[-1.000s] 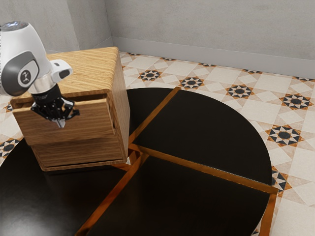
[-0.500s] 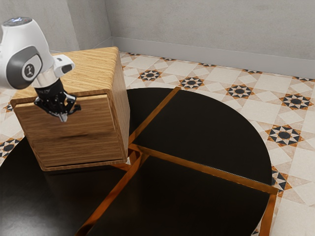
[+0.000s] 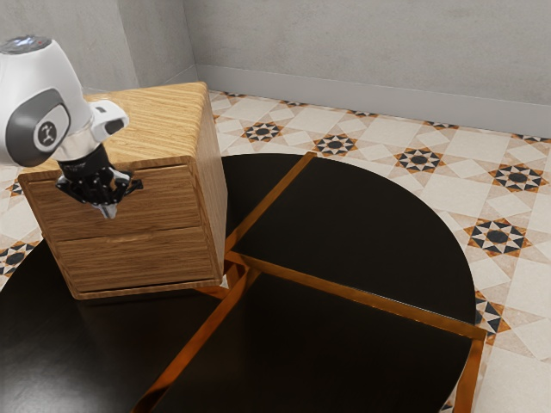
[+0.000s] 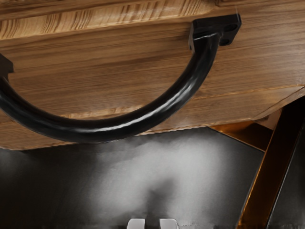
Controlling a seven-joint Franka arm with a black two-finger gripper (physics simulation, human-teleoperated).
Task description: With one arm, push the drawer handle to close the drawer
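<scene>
Tiled floor [image 3: 499,237] stretches beyond the gripper [image 3: 106,212], its jaws slightly apart; near them, a skewed push could slip off the curved handle [image 4: 109,130], leaving the drawer [image 3: 164,211] ajar.

Round black table [image 3: 370,228] below the gripper [image 3: 106,213], a wooden cabinet [image 3: 142,262] standing on it.
The cabinet stands directly on the tabletop, its front just beside the gripper; the top spreads beneath the gripper and well out from it toward the exterior view's right. Orange-brown strips [image 3: 370,298] divide the black surface, meeting near the cabinet's lower corner, lower than the gripper. Below the gripper, near the cabinet's foot, the black carries a pale sheen [image 4: 124,167] with a darker patch in it.
</scene>
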